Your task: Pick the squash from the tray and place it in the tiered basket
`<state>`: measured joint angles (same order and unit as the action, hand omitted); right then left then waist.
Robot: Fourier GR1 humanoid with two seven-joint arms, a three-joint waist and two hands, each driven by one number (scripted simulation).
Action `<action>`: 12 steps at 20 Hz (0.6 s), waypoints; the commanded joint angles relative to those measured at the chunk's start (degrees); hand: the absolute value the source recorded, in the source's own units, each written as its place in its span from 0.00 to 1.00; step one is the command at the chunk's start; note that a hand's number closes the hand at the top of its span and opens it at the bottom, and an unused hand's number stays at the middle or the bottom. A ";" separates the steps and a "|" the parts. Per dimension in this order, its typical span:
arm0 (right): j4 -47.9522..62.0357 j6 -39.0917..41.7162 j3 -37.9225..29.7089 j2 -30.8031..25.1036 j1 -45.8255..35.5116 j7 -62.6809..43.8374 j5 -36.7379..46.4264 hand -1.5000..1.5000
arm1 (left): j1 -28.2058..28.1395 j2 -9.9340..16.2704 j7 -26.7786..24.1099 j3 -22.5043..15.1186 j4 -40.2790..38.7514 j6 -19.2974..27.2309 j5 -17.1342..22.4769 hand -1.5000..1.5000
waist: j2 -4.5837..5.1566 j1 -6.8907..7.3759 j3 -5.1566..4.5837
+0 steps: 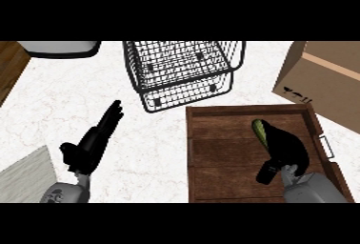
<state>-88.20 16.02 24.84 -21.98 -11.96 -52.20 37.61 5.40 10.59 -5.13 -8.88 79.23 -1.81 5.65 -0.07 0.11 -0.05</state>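
The right robot hand [287, 148] lies over the squash [259, 130] in the wooden tray [232, 157], fingers curling onto it: the pick is under way. Next it must lift and carry to the tiered basket [184, 71]. The left robot hand [95, 140] rests open on the desk [63, 100].

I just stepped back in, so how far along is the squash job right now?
Nothing is placed yet: the wire tiered basket shows no squash inside. In hand: the right hand lies over the green squash on the wooden tray; whether it grips is hidden. Left: lifting it and setting it in the basket. The left hand rests open on the counter.
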 commanded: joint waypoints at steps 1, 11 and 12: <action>3.98 -5.83 -3.07 -0.09 1.64 10.42 0.57 1.00 | 2.68 0.32 0.24 2.15 -2.11 -1.11 0.45 0.50 | 0.14 -0.16 0.07; 5.46 -8.45 -2.90 5.10 0.46 14.93 8.47 1.00 | 0.68 -4.69 -0.50 -0.37 -1.30 1.48 -4.51 0.50 | 0.09 -0.08 0.05; -0.20 -6.31 -2.71 4.52 3.35 12.50 9.18 1.00 | -0.28 -1.27 -2.37 2.80 -2.66 -2.45 -2.55 0.50 | 0.04 -0.20 0.04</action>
<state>-85.98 8.48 21.46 -18.98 -11.10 -39.65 45.01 5.59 9.09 -5.25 -7.30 78.83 -2.98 3.76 -0.47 -0.11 -0.50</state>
